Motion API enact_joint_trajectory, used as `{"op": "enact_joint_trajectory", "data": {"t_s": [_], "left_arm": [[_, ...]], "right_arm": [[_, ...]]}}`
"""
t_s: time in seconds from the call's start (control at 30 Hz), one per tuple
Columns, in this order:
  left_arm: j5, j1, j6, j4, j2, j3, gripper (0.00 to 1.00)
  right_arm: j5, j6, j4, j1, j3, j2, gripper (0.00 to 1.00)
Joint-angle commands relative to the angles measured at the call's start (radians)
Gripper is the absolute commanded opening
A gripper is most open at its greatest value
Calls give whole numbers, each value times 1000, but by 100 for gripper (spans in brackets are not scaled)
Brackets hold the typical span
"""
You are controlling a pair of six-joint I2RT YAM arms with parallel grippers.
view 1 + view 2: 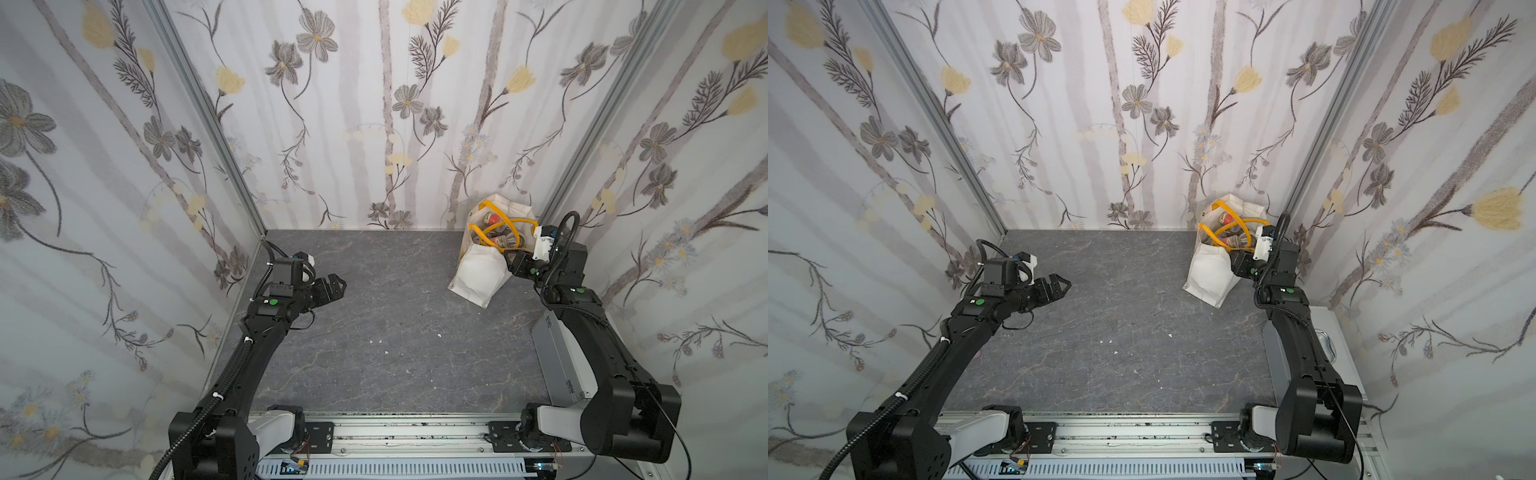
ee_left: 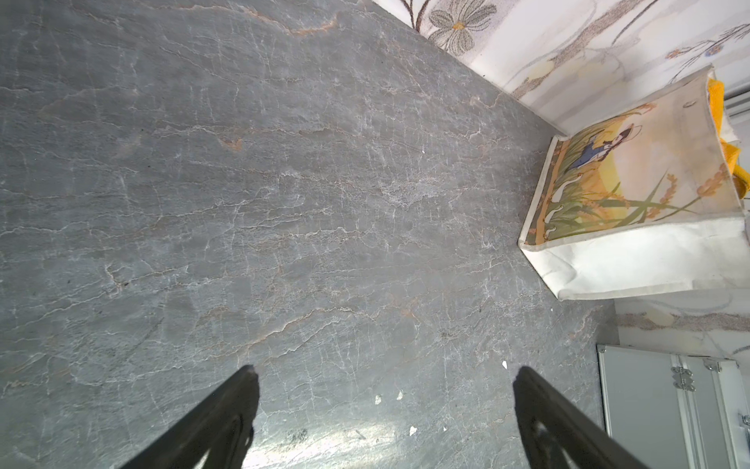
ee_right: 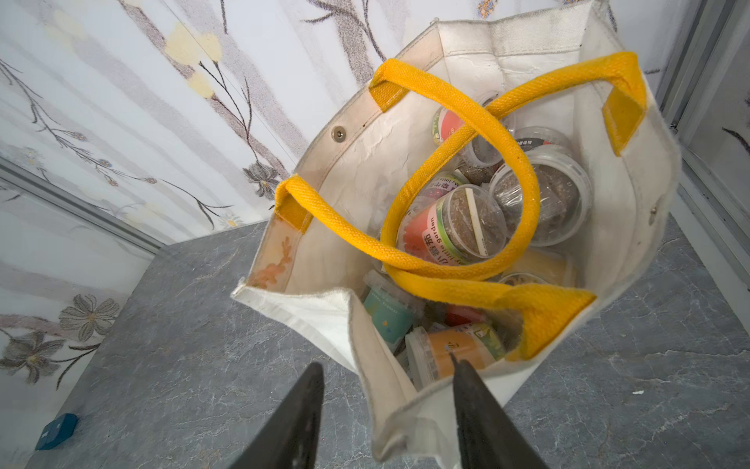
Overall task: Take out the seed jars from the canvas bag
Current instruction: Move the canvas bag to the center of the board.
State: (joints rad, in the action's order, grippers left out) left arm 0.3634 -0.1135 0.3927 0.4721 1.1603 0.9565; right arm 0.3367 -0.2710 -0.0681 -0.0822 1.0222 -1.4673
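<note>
A: How should the step in hand be done well?

B: The left end effector (image 2: 387, 367) is held wide and empty over the bare surface (image 2: 284, 203), well apart from the bag, so nothing is asked of it yet. The right end effector (image 3: 385, 359) is seen partly open at the near rim of the canvas bag (image 3: 353, 162), with 1 finger (image 3: 300, 410) outside the cloth and the other over the mouth. Nothing is gripped. The orange-banded jar (image 3: 466, 345), lying on its side just under that rim, is judged the easiest pick. The outer finger should be brought inside the rim first, so that no cloth is pinched, and the jar should be closed on across its round body.

A: What is to be avoided farther in?

B: 2 yellow handles (image 3: 446, 284) are draped across the mouth. A jar lifted through a loop could drag the bag along.

A: How are the seed jars (image 3: 446, 227) seen?

B: They are piled loosely inside the bag, tipped at all angles. They are short and clear, with clear lids, brownish grain inside and red, orange or green bands. None is seen out on the surface. The bag is stood in the far right corner, beside the flowered wall (image 3: 162, 101).
</note>
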Motion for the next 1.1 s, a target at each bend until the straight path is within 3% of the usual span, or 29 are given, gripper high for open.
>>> {"op": "enact_joint_trajectory", "data": {"t_s": [0.0,0.1,0.2,0.3,0.4,0.47,0.53,0.6,0.8,1.07], "left_arm": [[-17,0,-14,34,-6,16,100],[-17,-2,-14,22,-14,2,100],[-21,-2,-10,37,-13,8,100],[-16,-2,-6,34,-16,4,100],[-27,-2,-14,47,-17,9,100],[-34,-2,-13,51,-22,8,100],[-32,-2,-11,48,-27,2,100],[-35,-1,-11,57,-25,10,100],[-41,-2,3,100,-20,48,100],[-32,-2,8,98,-8,70,100]], "right_arm": [[-35,37,-65,15,39,-41,40],[-78,60,-95,39,65,-72,39],[-114,76,-136,59,102,-96,51],[-139,85,-184,71,137,-112,48],[-174,90,-191,77,136,-118,33],[-159,96,-194,80,142,-122,14],[-144,113,-197,96,143,-123,6],[-131,125,-210,130,143,-119,4],[-84,80,-185,327,110,-65,3],[-128,-98,0,709,126,-117,6]]}}
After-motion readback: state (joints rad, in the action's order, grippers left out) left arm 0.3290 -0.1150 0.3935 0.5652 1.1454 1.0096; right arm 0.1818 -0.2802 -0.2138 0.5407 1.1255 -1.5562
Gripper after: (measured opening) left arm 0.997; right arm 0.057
